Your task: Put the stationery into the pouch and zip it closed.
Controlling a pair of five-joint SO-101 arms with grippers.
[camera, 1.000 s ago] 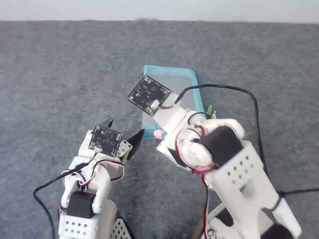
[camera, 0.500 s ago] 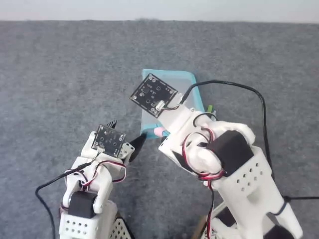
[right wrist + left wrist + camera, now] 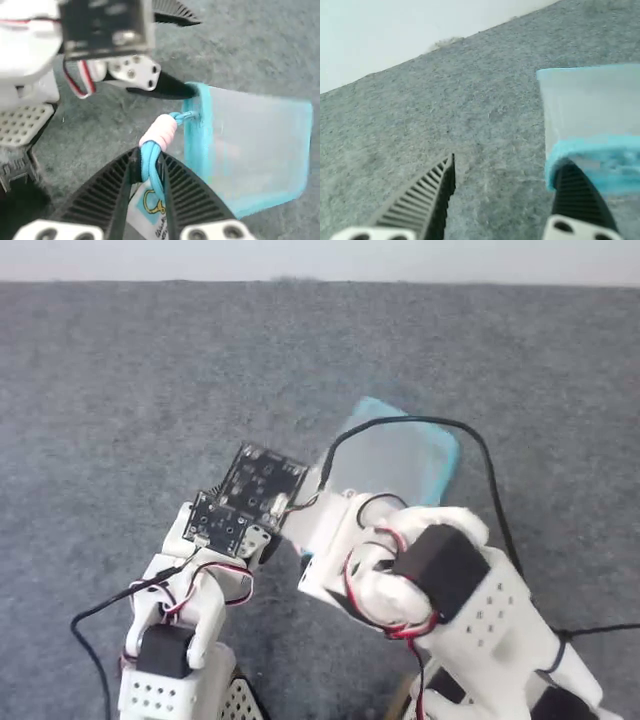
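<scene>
The pouch (image 3: 400, 455) is translucent with a light-blue rim and lies tilted on the grey felt. My right gripper (image 3: 148, 155) is shut on the blue cord of its zipper pull (image 3: 150, 162), just behind a pink bead (image 3: 159, 131) at the pouch's (image 3: 250, 150) near end. My left gripper (image 3: 507, 167) is open beside that same end. One of its black fingers (image 3: 575, 192) touches the blue edge of the pouch (image 3: 592, 110), and the other finger (image 3: 427, 200) stands apart over bare felt. That touching finger (image 3: 165, 90) meets the pouch's corner. The pouch's contents are too faint to make out.
Grey felt (image 3: 120, 380) covers the whole table up to a pale wall at the back. The right arm's camera board (image 3: 262, 480) hangs over the left arm's wrist (image 3: 225, 525). A black cable (image 3: 480, 455) loops over the pouch's right side. A white tag (image 3: 150, 205) lies under my right fingers.
My right arm has swung toward the left arm, dragging the zipper pull with it. The pouch has turned, its far end swinging right. The left arm has barely moved.
</scene>
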